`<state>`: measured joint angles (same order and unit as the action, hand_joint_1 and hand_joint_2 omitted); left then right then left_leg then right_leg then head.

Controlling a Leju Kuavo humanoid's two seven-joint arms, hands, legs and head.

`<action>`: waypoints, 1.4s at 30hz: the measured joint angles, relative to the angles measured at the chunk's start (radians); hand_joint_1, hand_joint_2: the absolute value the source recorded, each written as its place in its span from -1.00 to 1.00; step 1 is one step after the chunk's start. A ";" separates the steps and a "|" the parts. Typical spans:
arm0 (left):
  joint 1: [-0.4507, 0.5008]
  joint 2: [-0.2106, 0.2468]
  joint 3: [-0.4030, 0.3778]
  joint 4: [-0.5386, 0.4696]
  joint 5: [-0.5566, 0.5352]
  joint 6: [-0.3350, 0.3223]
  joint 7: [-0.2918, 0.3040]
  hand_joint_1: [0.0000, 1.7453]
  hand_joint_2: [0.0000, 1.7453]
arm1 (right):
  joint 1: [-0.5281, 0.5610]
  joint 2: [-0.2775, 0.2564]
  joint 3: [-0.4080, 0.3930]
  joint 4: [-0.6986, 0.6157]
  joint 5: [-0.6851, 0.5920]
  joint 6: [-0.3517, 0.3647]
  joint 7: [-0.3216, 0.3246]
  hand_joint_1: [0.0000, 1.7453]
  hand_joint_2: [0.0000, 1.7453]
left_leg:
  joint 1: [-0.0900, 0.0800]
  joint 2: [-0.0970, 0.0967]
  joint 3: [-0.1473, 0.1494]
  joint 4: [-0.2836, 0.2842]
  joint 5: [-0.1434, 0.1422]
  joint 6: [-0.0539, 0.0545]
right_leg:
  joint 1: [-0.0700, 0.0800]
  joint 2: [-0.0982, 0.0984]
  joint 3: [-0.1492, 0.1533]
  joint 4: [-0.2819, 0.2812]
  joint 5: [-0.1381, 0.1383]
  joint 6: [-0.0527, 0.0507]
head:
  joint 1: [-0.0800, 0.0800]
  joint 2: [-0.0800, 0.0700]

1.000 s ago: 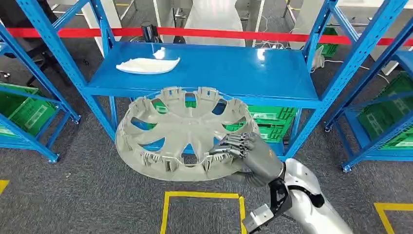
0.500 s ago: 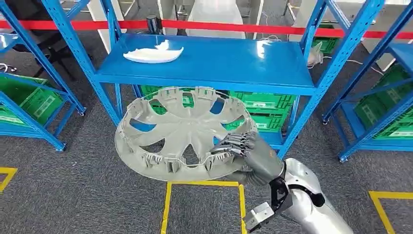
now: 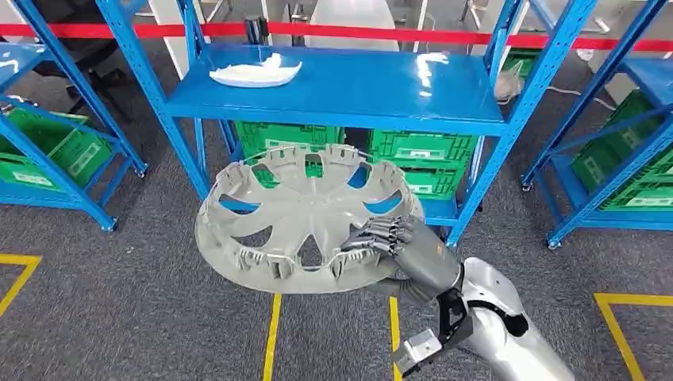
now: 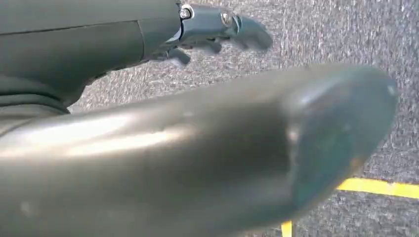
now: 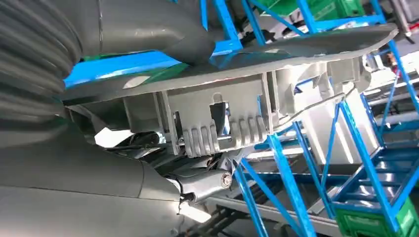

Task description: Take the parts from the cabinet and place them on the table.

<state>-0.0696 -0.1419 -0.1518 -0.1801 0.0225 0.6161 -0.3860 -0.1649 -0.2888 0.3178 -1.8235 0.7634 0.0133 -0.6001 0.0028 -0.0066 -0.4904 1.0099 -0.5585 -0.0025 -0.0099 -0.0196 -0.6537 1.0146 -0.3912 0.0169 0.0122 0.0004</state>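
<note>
The right hand (image 3: 397, 242) grips the grey wheel cover (image 3: 305, 218) by its near rim, fingers curled over the edge — a one-sided hold that keeps it roughly flat, clear of the blue shelf (image 3: 341, 87). The left hand (image 4: 217, 29) hangs over carpet, fingers loosely apart, holding nothing.

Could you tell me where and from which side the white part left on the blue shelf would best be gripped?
The white part lies flat and shallow near the left rear of the blue shelf. I would pinch its near long edge, coming in from the open front of the rack, probably with the left hand, since the right hand holds the grey wheel cover. Its rim detail is too small to judge.
</note>
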 joint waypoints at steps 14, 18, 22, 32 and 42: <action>0.004 0.018 0.033 0.001 0.063 0.026 -0.028 -1.00 -1.00 | -0.019 0.006 0.020 0.015 0.052 -0.002 0.009 1.00 1.00 | 0.005 -0.095 -0.087 0.016 0.079 0.002 | 0.003 0.076 0.086 0.005 -0.096 -0.007 | 0.005 0.000; 0.018 0.016 0.052 0.002 0.072 0.033 -0.024 -1.00 -1.00 | -0.008 0.009 0.024 0.014 0.071 -0.021 0.001 1.00 1.00 | 0.002 -0.049 -0.107 0.038 0.064 -0.021 | -0.004 0.031 0.094 -0.018 -0.082 -0.031 | 0.002 0.000; 0.018 0.020 0.055 0.002 0.065 0.022 -0.022 -1.00 -1.00 | 0.022 0.011 0.025 0.013 0.093 -0.040 0.002 1.00 1.00 | 0.008 -0.003 -0.236 0.308 -0.061 -0.039 | -0.003 -0.026 0.086 -0.015 -0.082 -0.037 | -0.006 0.000; 0.020 0.021 0.056 0.004 0.046 -0.002 -0.008 -1.00 -1.00 | 0.072 0.018 0.023 -0.016 0.126 -0.051 0.007 1.00 1.00 | 0.008 0.039 -0.084 0.012 0.077 0.006 | 0.003 -0.128 0.089 0.002 -0.094 0.006 | -0.004 0.000; 0.015 0.014 0.058 0.003 0.063 -0.032 -0.022 -1.00 -1.00 | 0.115 0.018 0.004 -0.031 0.145 -0.060 0.003 1.00 1.00 | 0.012 -0.095 -0.107 0.024 0.095 0.013 | -0.007 0.083 0.089 0.037 -0.103 -0.003 | 0.006 0.000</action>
<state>-0.0545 -0.1281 -0.0935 -0.1774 0.0854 0.5844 -0.4078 -0.0497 -0.2708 0.3216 -1.8547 0.9083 -0.0465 -0.5970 0.0145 -0.1011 -0.5972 1.0337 -0.4631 0.0110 -0.0170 0.0636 -0.5649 1.0513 -0.4946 0.0139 0.0183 0.0004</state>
